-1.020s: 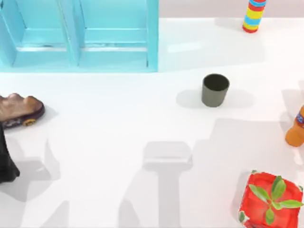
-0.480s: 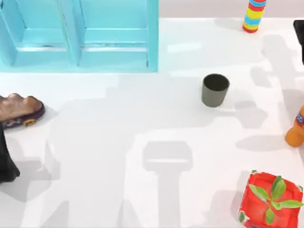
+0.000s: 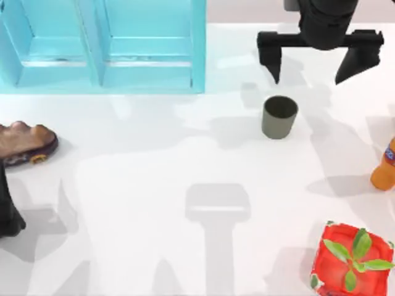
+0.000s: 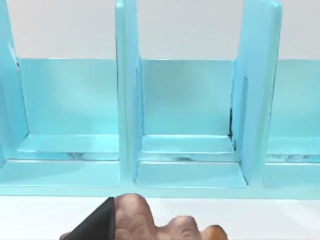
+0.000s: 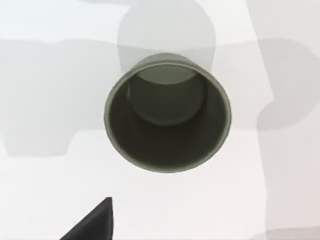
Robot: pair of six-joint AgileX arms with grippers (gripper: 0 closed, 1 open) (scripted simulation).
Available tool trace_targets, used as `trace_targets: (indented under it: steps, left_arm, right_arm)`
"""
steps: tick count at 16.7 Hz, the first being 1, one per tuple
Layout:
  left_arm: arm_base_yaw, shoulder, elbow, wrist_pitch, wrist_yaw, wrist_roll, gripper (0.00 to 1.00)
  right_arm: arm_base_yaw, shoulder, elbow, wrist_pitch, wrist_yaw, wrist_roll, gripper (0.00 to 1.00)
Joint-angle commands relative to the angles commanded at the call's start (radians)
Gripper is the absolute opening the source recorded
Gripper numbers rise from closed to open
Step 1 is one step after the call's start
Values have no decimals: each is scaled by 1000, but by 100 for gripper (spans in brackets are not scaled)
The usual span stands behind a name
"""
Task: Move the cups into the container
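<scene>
In the top view the right gripper (image 3: 316, 71) hangs at the upper right of the frame, its two dark fingers (image 3: 271, 60) spread wide apart and grasping nothing. Just below the gap between them, slightly left of its middle, the olive cup (image 3: 279, 116) stands upright on the white table (image 3: 136, 203), mouth up, apart from both fingertips. The right wrist view looks straight down into the cup (image 5: 167, 112): its round rim is whole and nothing touches it, with bare table on every side.

The blue container (image 3: 102, 46) fills the upper left of the top view, its right wall ending left of the cup with a strip of open table between them. In the left wrist view its compartments (image 4: 187, 125) stand open toward the camera, parted by upright walls, and a brown lumpy thing (image 4: 150, 225) lies at the lower edge in front of them.

The same brown thing (image 3: 24, 142) rests at the left edge of the top view, and part of the left arm (image 3: 9, 213) shows dark just below it; whether its claw is released or clenched I cannot tell.

At the right edge an orange bottle (image 3: 384, 166) stands well below and right of the cup. A red pot with a green plant (image 3: 350, 262) sits in the lower right corner. The middle and lower middle of the table lie open, crossed by grey shadows.
</scene>
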State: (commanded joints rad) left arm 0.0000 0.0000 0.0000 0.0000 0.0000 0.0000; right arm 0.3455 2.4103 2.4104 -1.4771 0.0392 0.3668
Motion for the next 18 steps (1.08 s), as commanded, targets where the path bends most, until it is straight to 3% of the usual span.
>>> trace_targets:
  steps: [6,14,18]
  left_arm:
    - [0,0,0,0,0,0,100]
    - [0,0,0,0,0,0,100]
    - [0,0,0,0,0,0,100]
  right_arm:
    - [-2,-3,-19,15,-1,-2,100]
    - [-5,21,-320,345,0,-5,100]
    - [-5,26,-350,376,0,-5,100]
